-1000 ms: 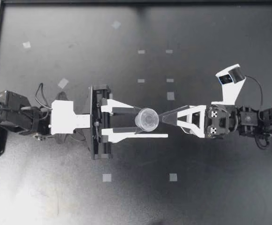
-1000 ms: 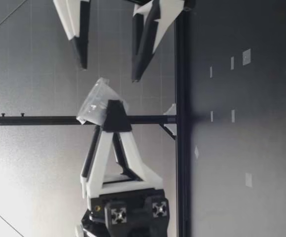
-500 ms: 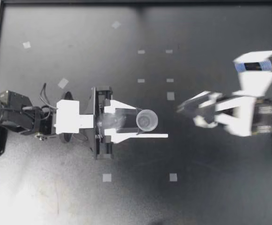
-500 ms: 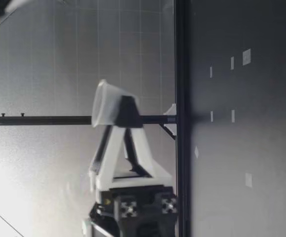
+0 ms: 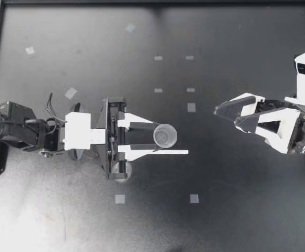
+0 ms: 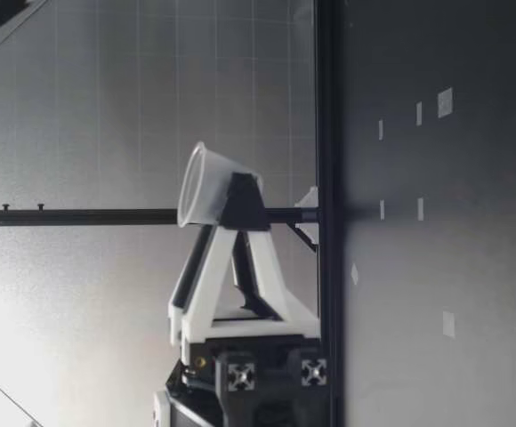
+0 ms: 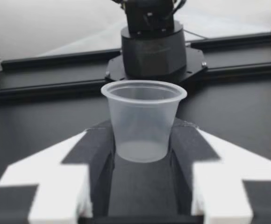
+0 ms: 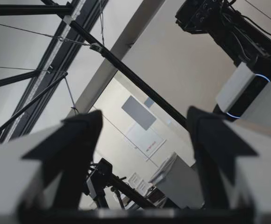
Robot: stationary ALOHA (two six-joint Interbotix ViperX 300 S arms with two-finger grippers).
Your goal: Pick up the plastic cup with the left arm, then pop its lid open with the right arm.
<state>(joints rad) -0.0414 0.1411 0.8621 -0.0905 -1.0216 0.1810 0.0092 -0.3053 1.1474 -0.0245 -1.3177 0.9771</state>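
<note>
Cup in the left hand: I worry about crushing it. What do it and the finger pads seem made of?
Cup: probably thin plastic, translucent and milky; dark shapes behind show faintly through its wall. Pads of my left hand: matte black, perhaps rubber or foam; unclear.

Soft, even light falls from overhead. The matte black desk (image 5: 236,173) shows a pale grey glare along one long edge, with only faint shadows under the arms. The low view's backdrop (image 6: 62,338) glows brightly. The cup (image 7: 144,119) is crisp and faintly highlighted. In its own wrist view, the right end effector (image 5: 227,117) looms out of focus against a washed-out ceiling (image 8: 182,60).
</note>
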